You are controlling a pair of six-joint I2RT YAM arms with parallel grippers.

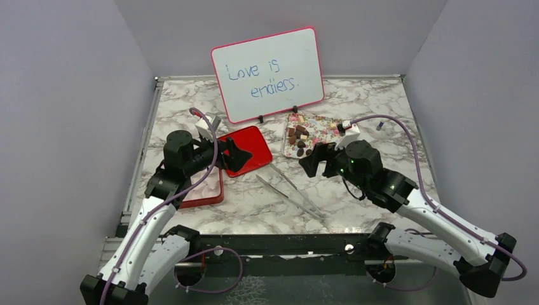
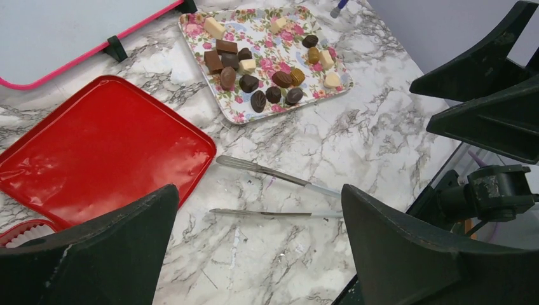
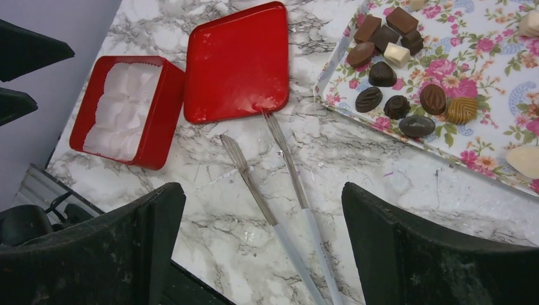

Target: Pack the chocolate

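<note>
The chocolate (image 1: pixel 300 136) lies as several dark, light brown and cream pieces on a flower-patterned tray (image 1: pixel 321 127) at the back right. The same chocolate (image 2: pixel 249 82) on its tray (image 2: pixel 267 35) shows far ahead in the left wrist view. In the right wrist view the chocolate (image 3: pixel 382 74) sits at the upper right. My left gripper (image 1: pixel 234 155) hangs open over the red lid's edge, holding nothing. My right gripper (image 1: pixel 316 159) hangs open just in front of the tray, holding nothing. Both face the metal tongs (image 1: pixel 292 190) lying flat between them.
A red box (image 3: pixel 127 108) lined with white paper cups stands at the left, partly under my left arm (image 1: pixel 184 162). Its red lid (image 3: pixel 238 60) lies flat beside it. A pink-framed whiteboard (image 1: pixel 270 73) stands at the back. The table's front edge runs just in front of the tongs (image 3: pixel 279 190).
</note>
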